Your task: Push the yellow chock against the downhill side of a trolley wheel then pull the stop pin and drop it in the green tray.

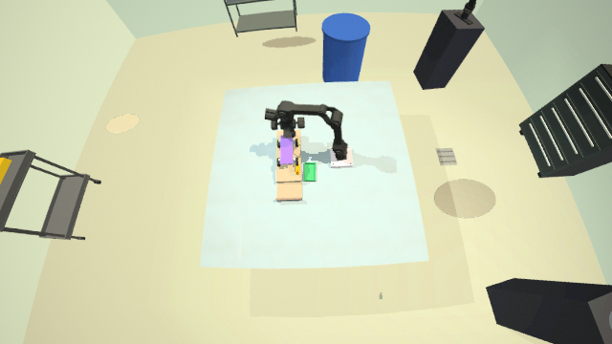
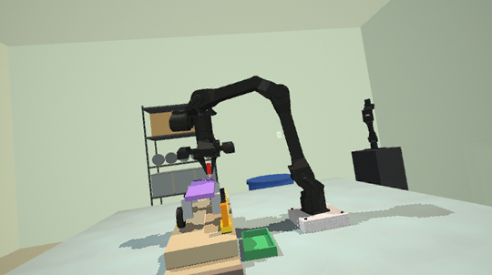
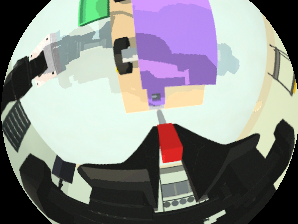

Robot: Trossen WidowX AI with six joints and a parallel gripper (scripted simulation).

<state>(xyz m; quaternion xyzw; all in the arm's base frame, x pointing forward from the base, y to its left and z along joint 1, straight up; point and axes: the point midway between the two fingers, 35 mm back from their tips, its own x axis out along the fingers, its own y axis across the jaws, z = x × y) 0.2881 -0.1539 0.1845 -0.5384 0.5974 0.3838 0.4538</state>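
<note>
My gripper (image 1: 289, 136) (image 2: 209, 170) (image 3: 164, 128) is shut on the red-headed stop pin (image 2: 209, 167) (image 3: 171, 145), above the uphill end of the trolley. The pin's grey shaft points down, and an open hole shows in the trolley's end tab in the wrist view. The purple trolley (image 1: 286, 150) (image 2: 200, 189) (image 3: 175, 30) stands on the wooden ramp (image 1: 289, 176) (image 2: 202, 246) (image 3: 186, 96). The yellow chock (image 1: 297, 169) (image 2: 224, 215) with its orange handle stands at the downhill side of the tray-side lower wheel; exact contact cannot be told.
The green tray (image 1: 310, 172) (image 2: 261, 254) (image 3: 94, 11) lies beside the ramp, on the side of the arm's base (image 1: 341, 163) (image 2: 326, 224). The ramp's lower step (image 1: 289, 192) lies downhill of the chock. A blue barrel (image 1: 345, 53) stands beyond the table.
</note>
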